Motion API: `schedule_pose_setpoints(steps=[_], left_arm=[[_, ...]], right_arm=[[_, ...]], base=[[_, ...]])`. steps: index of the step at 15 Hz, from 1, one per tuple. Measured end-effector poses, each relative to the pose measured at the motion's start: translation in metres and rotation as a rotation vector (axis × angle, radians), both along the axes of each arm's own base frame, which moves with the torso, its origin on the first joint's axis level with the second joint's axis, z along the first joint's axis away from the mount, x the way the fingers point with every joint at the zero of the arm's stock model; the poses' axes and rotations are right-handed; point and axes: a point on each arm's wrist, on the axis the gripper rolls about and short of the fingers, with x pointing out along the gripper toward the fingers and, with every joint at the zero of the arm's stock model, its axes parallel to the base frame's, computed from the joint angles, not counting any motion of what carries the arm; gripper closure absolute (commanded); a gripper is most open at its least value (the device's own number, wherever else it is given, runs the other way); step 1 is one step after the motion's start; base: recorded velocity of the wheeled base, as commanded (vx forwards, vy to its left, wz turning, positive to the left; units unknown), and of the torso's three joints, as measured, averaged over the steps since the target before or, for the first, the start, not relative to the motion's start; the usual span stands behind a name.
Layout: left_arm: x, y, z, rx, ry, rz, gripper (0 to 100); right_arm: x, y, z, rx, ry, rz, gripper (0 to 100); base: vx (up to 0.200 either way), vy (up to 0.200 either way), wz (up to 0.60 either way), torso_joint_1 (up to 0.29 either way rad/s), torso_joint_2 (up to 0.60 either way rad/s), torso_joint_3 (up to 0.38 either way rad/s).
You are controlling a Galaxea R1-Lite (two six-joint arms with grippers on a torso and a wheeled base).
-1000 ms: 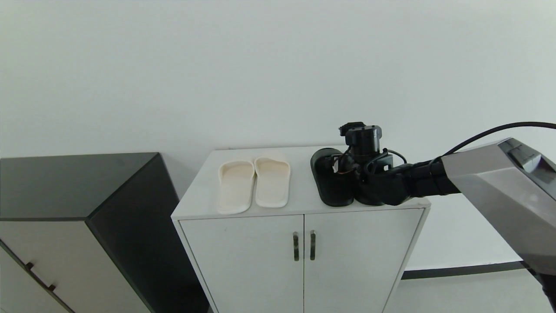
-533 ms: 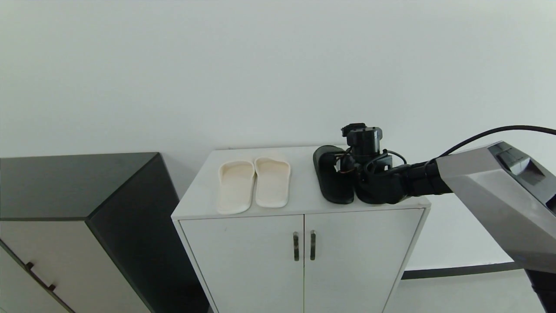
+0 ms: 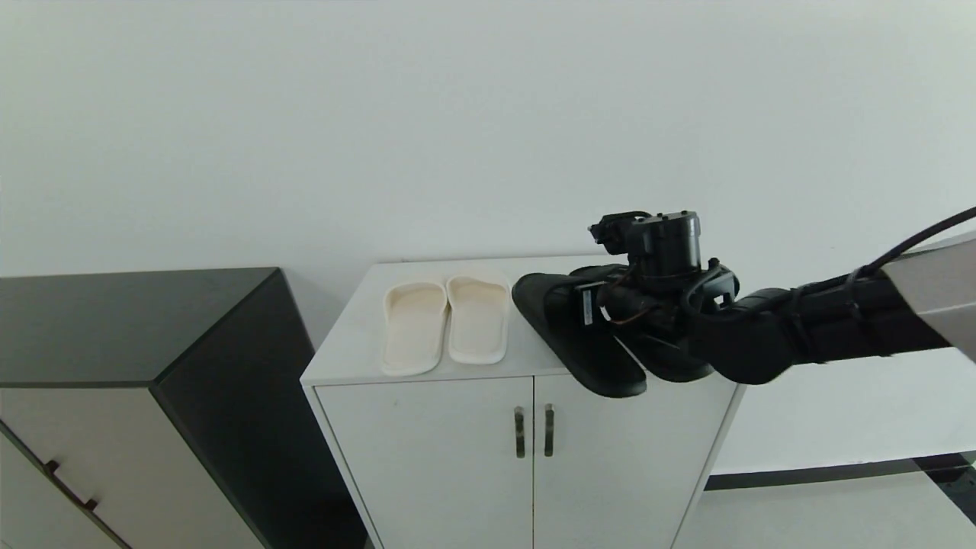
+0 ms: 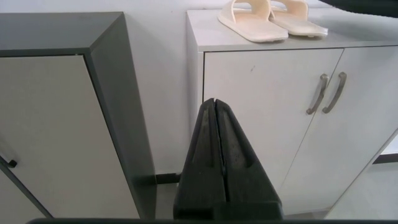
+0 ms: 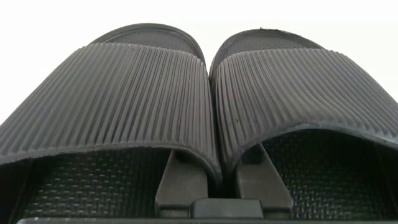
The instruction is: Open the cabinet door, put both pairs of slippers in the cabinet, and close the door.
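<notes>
- White cabinet (image 3: 427, 457): both doors shut, standing against the wall.
- Dark cabinet (image 3: 137, 320): just left of the white one, a narrow gap between them.
- Black slippers (image 3: 587, 343): pair held side by side at the right end of the white cabinet's top. They are tilted, with the near ends out past the front edge above the right door. Cannot tell whether the far ends touch the top.
- Cream slippers (image 3: 446, 324): pair lying flat on the left half of the top, sides touching, apart from the black pair.
- Right gripper (image 5: 221, 180): one finger under each ribbed strap, clamped on the two inner strap sides where the black slippers meet.
- Left gripper (image 4: 215, 109): low in front of the gap between the cabinets, fingers pressed together, holding nothing.
- Handles (image 3: 534, 431): two upright bars flanking the door seam, untouched.
</notes>
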Motion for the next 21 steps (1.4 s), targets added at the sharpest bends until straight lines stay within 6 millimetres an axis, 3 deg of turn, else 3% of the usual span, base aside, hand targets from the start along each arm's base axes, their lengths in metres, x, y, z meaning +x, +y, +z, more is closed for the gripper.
schedule_pose_setpoints(steps=[3, 6, 8, 16, 21], left_arm=[[0.000, 0.000, 0.000, 0.000, 0.000, -0.001, 100], [0.000, 0.000, 0.000, -0.001, 0.000, 0.000, 100], [0.000, 0.000, 0.000, -0.001, 0.000, -0.001, 100], [0.000, 0.000, 0.000, -0.001, 0.000, 0.000, 100], [0.000, 0.000, 0.000, -0.004, 0.000, 0.000, 100]], right_arm=[[-0.052, -0.018, 0.007, 0.035, 0.075, 0.250, 100], [-0.092, -0.036, 0.011, 0.049, 0.114, 0.364, 100], [-0.101, -0.041, 0.015, 0.054, 0.105, 0.371, 100], [-0.111, -0.040, 0.018, 0.058, 0.098, 0.395, 100], [-0.118, -0.043, 0.015, 0.063, 0.100, 0.419, 100]], base=[[0.000, 0.000, 0.00, 0.000, 0.00, 0.000], [0.000, 0.000, 0.00, 0.000, 0.00, 0.000], [0.000, 0.000, 0.00, 0.000, 0.00, 0.000], [-0.200, 0.000, 0.00, 0.002, 0.00, 0.002], [0.000, 0.000, 0.00, 0.000, 0.00, 0.000]])
